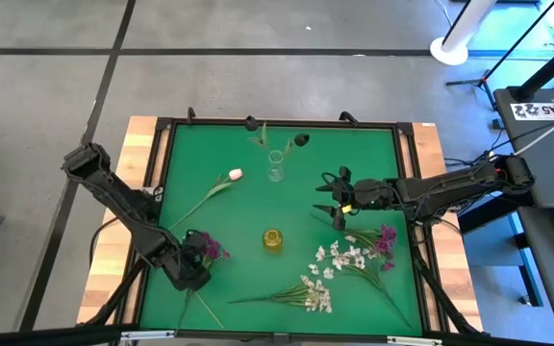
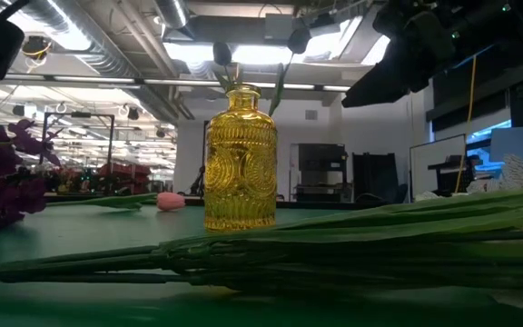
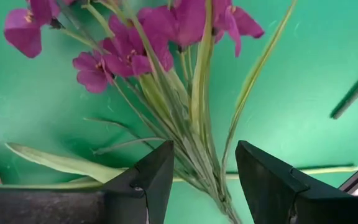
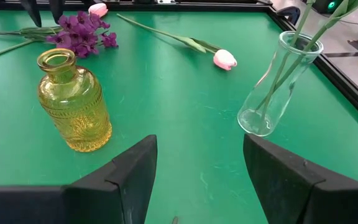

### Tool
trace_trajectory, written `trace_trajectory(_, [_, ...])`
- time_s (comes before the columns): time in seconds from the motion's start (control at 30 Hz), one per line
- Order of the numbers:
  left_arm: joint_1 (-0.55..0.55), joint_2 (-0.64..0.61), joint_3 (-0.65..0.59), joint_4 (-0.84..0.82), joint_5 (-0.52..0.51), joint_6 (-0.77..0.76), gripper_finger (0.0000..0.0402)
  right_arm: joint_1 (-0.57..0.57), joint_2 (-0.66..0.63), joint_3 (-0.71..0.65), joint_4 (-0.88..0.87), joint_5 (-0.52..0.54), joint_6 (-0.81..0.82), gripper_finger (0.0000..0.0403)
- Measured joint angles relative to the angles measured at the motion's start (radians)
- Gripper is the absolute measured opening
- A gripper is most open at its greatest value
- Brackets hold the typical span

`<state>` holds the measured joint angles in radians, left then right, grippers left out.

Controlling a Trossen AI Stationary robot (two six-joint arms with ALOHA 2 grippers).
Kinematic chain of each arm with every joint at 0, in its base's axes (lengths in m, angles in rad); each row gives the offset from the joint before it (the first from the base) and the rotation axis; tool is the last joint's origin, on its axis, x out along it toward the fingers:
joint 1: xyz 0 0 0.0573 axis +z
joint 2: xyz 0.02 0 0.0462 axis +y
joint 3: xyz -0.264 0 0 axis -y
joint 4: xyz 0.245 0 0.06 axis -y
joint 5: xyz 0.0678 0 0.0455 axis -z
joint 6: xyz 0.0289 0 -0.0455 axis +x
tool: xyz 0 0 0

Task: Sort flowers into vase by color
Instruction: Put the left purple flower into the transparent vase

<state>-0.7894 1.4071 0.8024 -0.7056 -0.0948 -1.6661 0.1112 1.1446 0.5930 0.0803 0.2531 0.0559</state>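
At the lower left of the high view, the left gripper (image 3: 204,186) is set low over the magenta-purple flower cluster (image 1: 209,247), its jaws partly open with the green stems (image 3: 197,143) running up between them; nothing is clamped yet, so a stem grasp appears to be lined up. The right gripper (image 1: 334,199) hangs right of centre, open and empty, apparently waiting. The embossed yellow glass bottle (image 1: 272,239) stands empty at mid-table, while the clear glass vase (image 1: 276,165) above it holds stems already. A pink tulip (image 1: 234,175) and white blossom sprays (image 1: 327,274) lie unsorted on the green mat (image 1: 229,135).
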Motion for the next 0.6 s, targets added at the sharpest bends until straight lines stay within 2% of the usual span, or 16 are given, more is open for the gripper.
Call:
trace_trajectory(0.2, [0.018, 0.009, 0.0, 0.016, -0.008, 0.026, 0.0169, 0.0, 0.0, 0.0, 0.0, 0.0, 0.0, 0.0238])
trace_trajectory(0.4, [0.026, 0.07, 0.0, 0.015, -0.004, 0.055, 0.0169, 0.0, 0.0, 0.0, 0.0, 0.0, 0.0, 0.0238])
trace_trajectory(0.6, [0.027, 0.125, 0.0, 0.009, 0.037, 0.055, 0.0169, 0.0, 0.0, 0.0, 0.0, 0.001, 0.003, 0.0238])
